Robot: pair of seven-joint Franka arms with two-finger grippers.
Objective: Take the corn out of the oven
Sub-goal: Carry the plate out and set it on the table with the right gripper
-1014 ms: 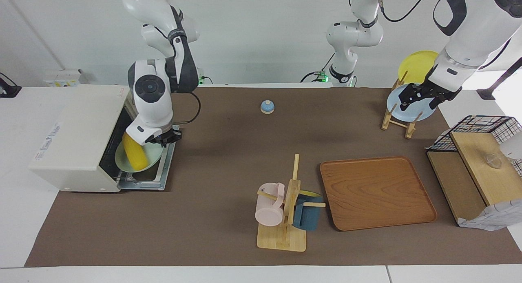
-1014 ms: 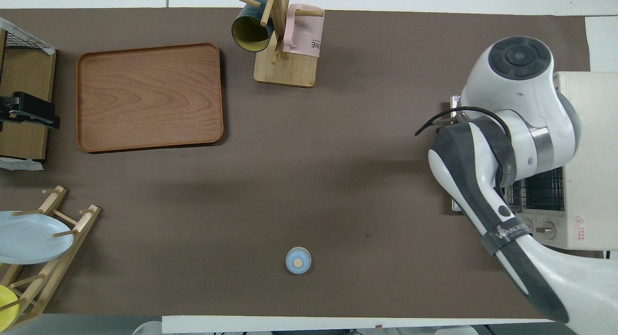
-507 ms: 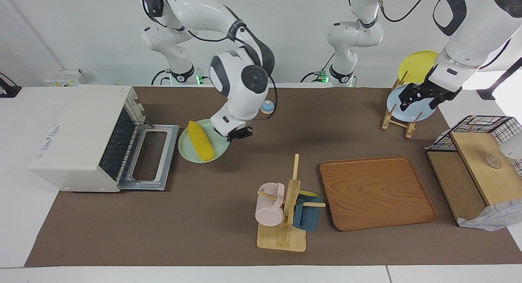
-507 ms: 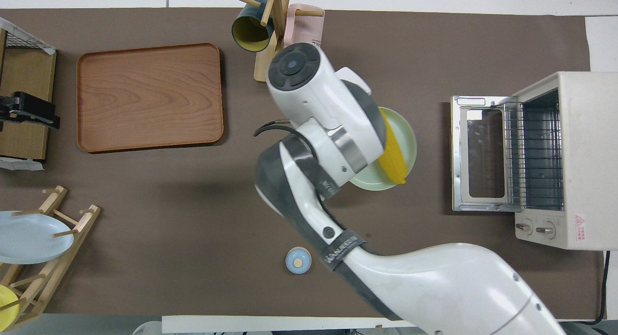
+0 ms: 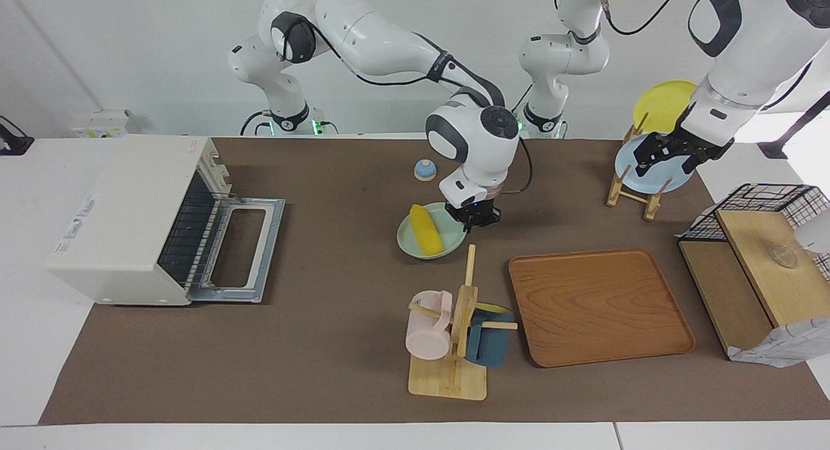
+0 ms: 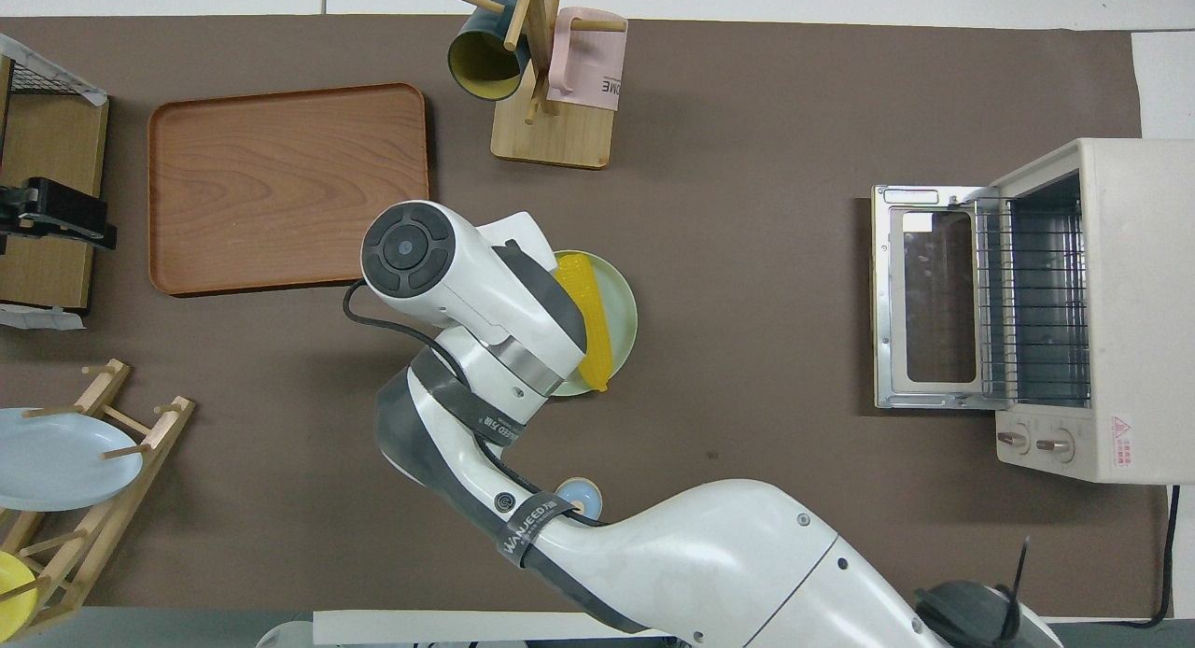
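Observation:
The yellow corn [image 5: 426, 229] lies on a pale green plate [image 5: 447, 246] in the middle of the mat, outside the oven. My right gripper [image 5: 476, 218] is shut on that plate's rim, on the side toward the left arm's end. I cannot tell whether the plate rests on the mat. The overhead view shows the corn [image 6: 590, 321] and the plate [image 6: 624, 302], with the gripper hidden under the wrist. The cream-white oven [image 5: 130, 210] stands at the right arm's end with its door [image 5: 243, 249] folded down and its rack bare. My left gripper [image 5: 668, 153] waits, raised near the plate rack.
A mug rack [image 5: 454, 333] with a pink and a dark blue mug and a wooden tray [image 5: 600, 307] lie farther from the robots than the plate. A small blue bell [image 5: 425, 170] sits nearer. A plate rack [image 5: 632, 184] and a black wire basket [image 5: 758, 200] stand at the left arm's end.
My right gripper drew the plate with the corn out of the oven and carried it across the mat to the middle of the table. The left arm has not moved.

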